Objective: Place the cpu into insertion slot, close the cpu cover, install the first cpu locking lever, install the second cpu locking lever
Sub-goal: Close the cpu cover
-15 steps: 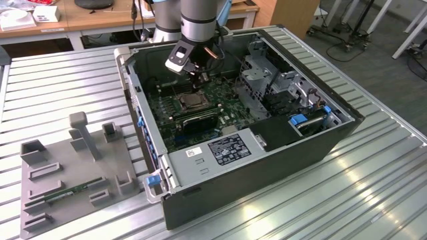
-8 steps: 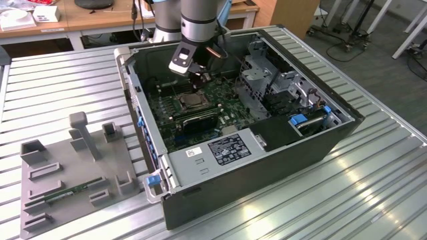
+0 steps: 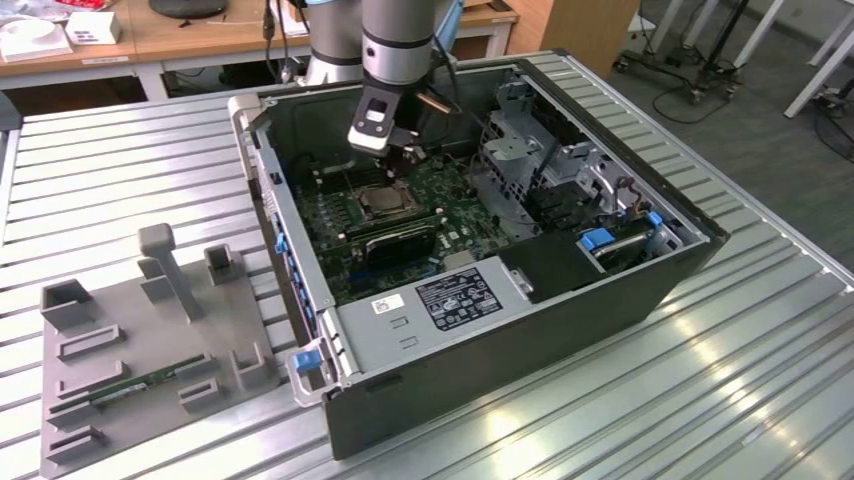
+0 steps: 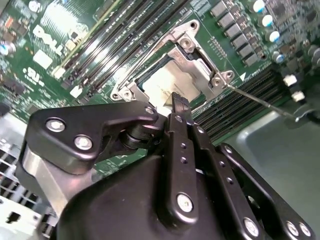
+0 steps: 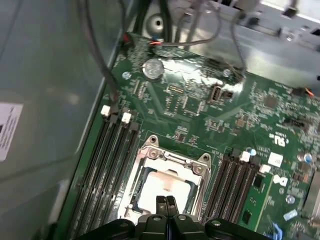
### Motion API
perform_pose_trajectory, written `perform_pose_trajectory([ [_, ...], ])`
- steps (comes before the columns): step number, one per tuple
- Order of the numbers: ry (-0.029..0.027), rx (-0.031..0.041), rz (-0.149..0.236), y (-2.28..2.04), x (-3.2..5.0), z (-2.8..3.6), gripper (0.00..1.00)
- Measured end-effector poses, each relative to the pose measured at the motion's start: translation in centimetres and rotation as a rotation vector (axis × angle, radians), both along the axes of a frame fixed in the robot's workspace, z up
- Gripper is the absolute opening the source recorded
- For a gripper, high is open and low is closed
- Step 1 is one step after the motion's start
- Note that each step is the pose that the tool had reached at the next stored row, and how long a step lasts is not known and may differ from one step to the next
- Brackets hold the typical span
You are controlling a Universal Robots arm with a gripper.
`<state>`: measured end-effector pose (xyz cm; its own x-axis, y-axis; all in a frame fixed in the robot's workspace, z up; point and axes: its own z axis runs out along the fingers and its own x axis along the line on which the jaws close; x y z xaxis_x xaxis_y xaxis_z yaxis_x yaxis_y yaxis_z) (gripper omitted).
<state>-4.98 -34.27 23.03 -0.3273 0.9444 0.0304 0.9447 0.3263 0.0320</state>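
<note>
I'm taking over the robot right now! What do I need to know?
The gripper hangs right above the cpu, fingers shut, holding nothing.
The cpu sits in the insertion slot on the green motherboard.
The cpu cover looks folded down around it.
Done: cpu placed, cover seemingly closed.
Left: one lever. One thin locking lever juts out sideways and looks unlatched.

Grey arm [image 3: 398, 40] near vertical, wrist [image 3: 378, 118] downward, black fingers [image 5: 161, 205] tight together, tip against tip.
</note>
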Motion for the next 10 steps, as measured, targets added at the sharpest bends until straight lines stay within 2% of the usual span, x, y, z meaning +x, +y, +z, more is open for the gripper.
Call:
perform_pose_trajectory([
  [10,0.0,0.0,0.183,0.0,0.0,-0.05,0.11],
])
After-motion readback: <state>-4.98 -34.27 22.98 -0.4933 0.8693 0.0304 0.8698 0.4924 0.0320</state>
